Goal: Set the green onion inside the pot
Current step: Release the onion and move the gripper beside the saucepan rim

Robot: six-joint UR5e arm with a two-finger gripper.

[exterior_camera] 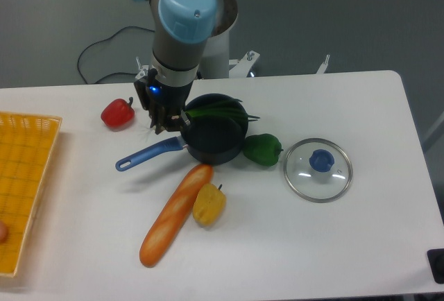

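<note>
You see the two-finger gripper (168,122) clenched on the pale end of the long thin dark-green onion stalk (215,112), which runs rightward across the small black saucepan (216,139) (leaf tips past the far rim).

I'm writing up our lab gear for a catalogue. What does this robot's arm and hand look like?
The arm is built from thick silver-grey tubes joined by rounded joints with light-blue caps. The hand at its end is small, dark and two-fingered, with a tiny blue light glowing on its body. A black cable loops on the floor behind the table; whether it belongs to the arm cannot be told.
</note>
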